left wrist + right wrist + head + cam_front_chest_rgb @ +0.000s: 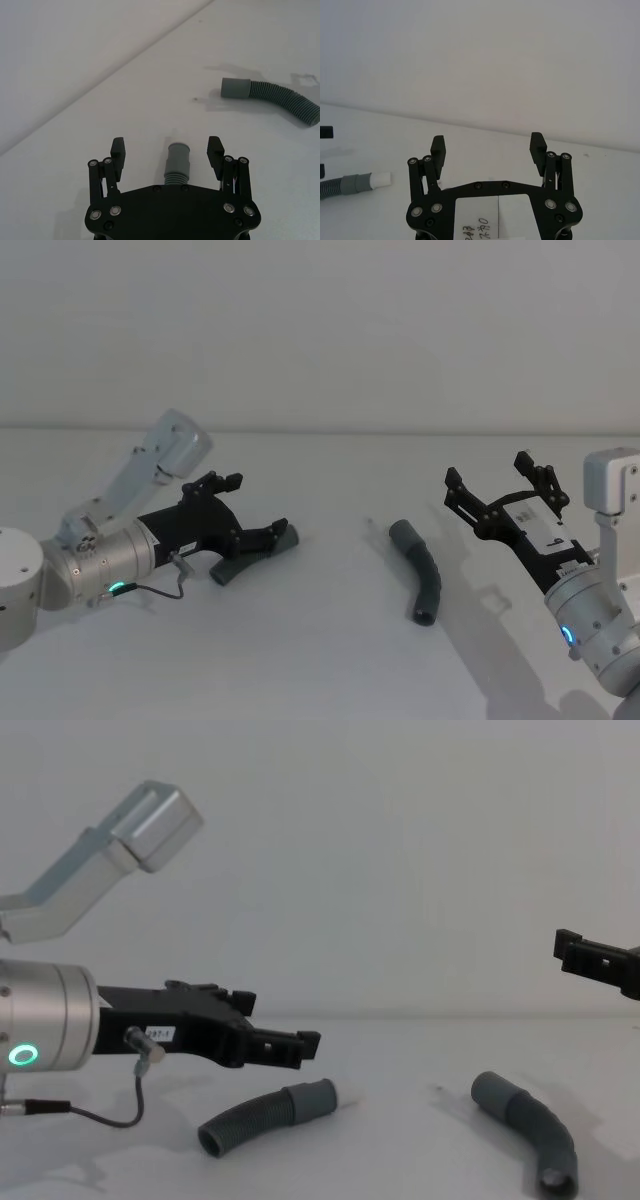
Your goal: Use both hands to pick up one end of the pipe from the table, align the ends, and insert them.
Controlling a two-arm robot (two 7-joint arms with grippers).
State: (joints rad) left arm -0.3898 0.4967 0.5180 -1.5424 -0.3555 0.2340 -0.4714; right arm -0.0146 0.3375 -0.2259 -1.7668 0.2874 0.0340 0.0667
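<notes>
hovering above the ribbed pipe [265,1116], left gripper [166,145] spread.

Pale grey wall [320,330] behind, plain. White matte worktop [320,670] spreads across whole foreground. Straight horizontal seam where worktop meets wall. Soft even light, faint grey shadows on worktop.

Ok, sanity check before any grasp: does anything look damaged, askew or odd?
Nothing stands out. The ribbed piece and darker elbow piece lie whole, apart, on the table; left gripper and right gripper are open.
</notes>
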